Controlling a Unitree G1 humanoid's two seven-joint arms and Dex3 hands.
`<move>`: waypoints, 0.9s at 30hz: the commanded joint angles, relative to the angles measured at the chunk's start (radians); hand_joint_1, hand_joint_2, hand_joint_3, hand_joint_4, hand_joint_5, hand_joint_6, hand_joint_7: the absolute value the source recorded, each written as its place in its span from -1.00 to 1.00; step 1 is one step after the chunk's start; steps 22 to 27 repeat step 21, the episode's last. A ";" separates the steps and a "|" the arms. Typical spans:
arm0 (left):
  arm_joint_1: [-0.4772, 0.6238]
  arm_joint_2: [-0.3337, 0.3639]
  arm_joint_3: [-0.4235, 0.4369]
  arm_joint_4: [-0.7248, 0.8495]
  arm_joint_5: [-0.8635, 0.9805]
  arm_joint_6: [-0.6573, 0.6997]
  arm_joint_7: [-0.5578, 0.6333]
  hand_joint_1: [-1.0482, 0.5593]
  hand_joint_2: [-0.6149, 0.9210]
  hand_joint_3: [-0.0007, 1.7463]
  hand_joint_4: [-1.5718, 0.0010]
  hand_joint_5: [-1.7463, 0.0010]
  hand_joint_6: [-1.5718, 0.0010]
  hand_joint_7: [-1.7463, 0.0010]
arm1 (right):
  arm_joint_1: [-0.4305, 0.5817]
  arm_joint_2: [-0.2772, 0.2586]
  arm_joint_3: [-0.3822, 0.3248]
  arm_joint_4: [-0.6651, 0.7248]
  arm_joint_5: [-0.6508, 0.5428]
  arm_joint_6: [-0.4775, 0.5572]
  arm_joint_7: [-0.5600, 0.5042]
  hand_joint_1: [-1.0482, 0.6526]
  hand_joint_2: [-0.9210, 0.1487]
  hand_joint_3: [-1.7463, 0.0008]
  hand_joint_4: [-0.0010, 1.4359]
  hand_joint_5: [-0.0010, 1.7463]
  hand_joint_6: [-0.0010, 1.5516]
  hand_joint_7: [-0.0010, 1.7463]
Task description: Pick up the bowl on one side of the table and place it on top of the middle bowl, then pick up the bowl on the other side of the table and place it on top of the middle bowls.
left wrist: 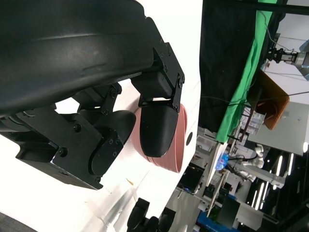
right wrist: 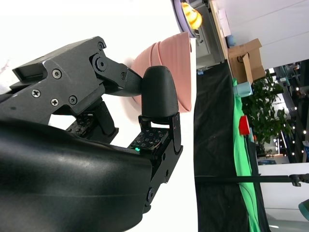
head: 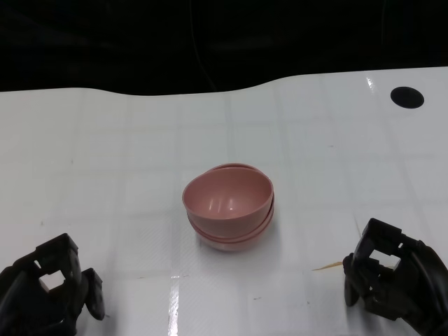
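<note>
A stack of pink bowls point(head: 227, 206) stands in the middle of the white table point(head: 105, 154), the top bowl point(head: 225, 194) sitting slightly tilted in the ones beneath. My left hand point(head: 49, 287) is low at the near left, well apart from the stack and holding nothing. My right hand point(head: 392, 276) is at the near right, also empty. The left wrist view shows the left hand point(left wrist: 96, 140) with the stack point(left wrist: 178, 140) beyond its fingers. The right wrist view shows the right hand point(right wrist: 120, 111), fingers together, and the stack point(right wrist: 169, 63) past them.
A round black hole point(head: 407, 96) marks the table's far right corner. A thin pale sliver point(head: 327, 266) lies on the table just left of my right hand. The table's far edge curves against a dark background.
</note>
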 commanded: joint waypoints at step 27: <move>0.060 0.002 0.006 -0.154 0.020 0.077 0.077 0.30 0.36 0.66 -0.06 -1.00 0.06 -1.00 | 0.037 -0.028 -0.001 -0.124 0.037 0.073 -0.002 0.02 -0.42 -0.05 0.24 1.00 -0.05 0.82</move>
